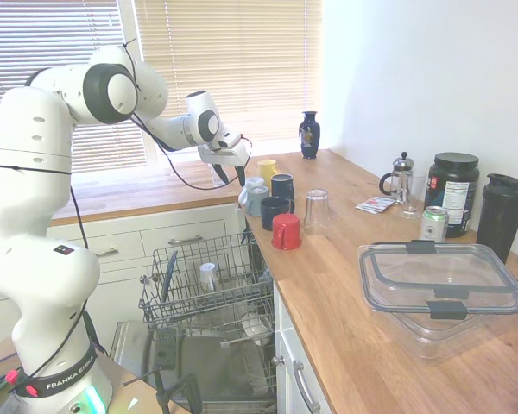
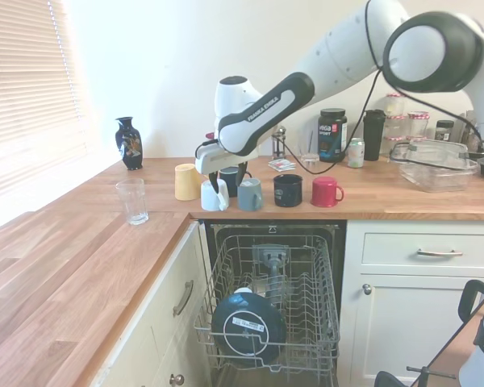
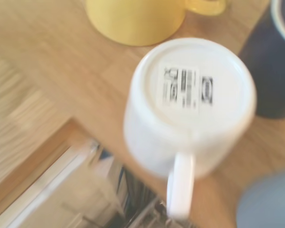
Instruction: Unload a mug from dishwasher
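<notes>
Filling most of the wrist view, the mug [image 3: 190, 107] stands upside down on the wooden counter [image 1: 345, 285], base up with a printed label, its handle reaching out toward the counter's front edge above the dishwasher [image 2: 270, 306]. It sits right at that edge, first in a row of inverted mugs.

Gripper [image 2: 218, 187]: poised directly over the mug, fingers pointing down at its handle side. Whether the fingers close on the handle or merely flank it cannot be told from either exterior view.

Arm pose: the forearm slopes down from a raised elbow to the wrist, which hangs over the counter edge.

Clearances: a yellow mug [image 2: 187, 181] stands just behind, a dark navy mug [image 3: 275, 57] close alongside, and a grey-blue mug [image 2: 250, 194] next along the row. Further along are a black mug [image 2: 288, 190] and a red mug [image 2: 326, 192]. Open counter lies toward the window, where a clear glass [image 2: 132, 201] stands well apart.

Below, the dishwasher's wire rack [image 2: 266, 322] is pulled out, holding a dark round item [image 2: 248, 326].
</notes>
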`<state>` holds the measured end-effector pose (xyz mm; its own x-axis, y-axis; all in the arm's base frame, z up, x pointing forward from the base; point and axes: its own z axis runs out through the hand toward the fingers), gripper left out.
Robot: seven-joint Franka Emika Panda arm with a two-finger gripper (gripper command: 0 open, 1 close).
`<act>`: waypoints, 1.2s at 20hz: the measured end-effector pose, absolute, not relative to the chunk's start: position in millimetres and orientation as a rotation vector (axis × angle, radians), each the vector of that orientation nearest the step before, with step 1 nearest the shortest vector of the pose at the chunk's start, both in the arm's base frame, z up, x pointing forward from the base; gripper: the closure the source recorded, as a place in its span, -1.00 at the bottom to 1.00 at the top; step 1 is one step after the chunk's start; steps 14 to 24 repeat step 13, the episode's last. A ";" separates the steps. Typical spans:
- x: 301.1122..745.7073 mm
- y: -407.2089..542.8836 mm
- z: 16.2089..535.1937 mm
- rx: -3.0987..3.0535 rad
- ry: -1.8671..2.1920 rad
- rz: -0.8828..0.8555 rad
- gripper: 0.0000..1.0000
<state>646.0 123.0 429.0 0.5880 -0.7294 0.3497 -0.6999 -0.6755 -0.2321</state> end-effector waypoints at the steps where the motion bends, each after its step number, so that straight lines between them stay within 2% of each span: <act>1: 632.2 127.8 436.3 -2.734 1.226 -0.666 -1.00; 7: 542.9 137.8 459.8 -2.712 1.210 -0.691 -1.00; 13: 459.3 128.7 399.6 -2.695 1.234 -0.642 -1.00; 24: 459.3 128.7 399.6 -2.695 1.234 -0.642 -1.00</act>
